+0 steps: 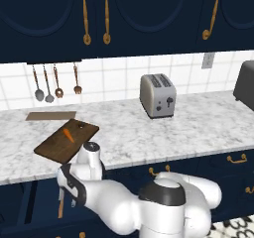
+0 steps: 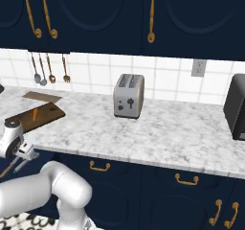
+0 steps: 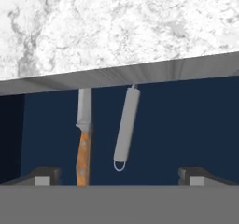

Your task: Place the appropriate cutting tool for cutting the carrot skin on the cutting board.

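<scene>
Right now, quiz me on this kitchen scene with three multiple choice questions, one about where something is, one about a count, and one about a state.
1. Where does the carrot lie?
A. on the board
B. beside the toaster
C. in the drawer

2. How many utensils hang on the wall?
A. two
B. four
C. six

3. How do the jaws of the gripper stand?
A. shut on the knife
B. shut on the peeler
C. open, holding nothing

Answers:
1. A, the left base view shows the orange carrot on top of the dark board.
2. B, four handles hang in a row on the tiles, left of the toaster.
3. C, in the hand view the fingertips sit far apart, with knife and peeler lying beyond them under the counter edge.
</scene>
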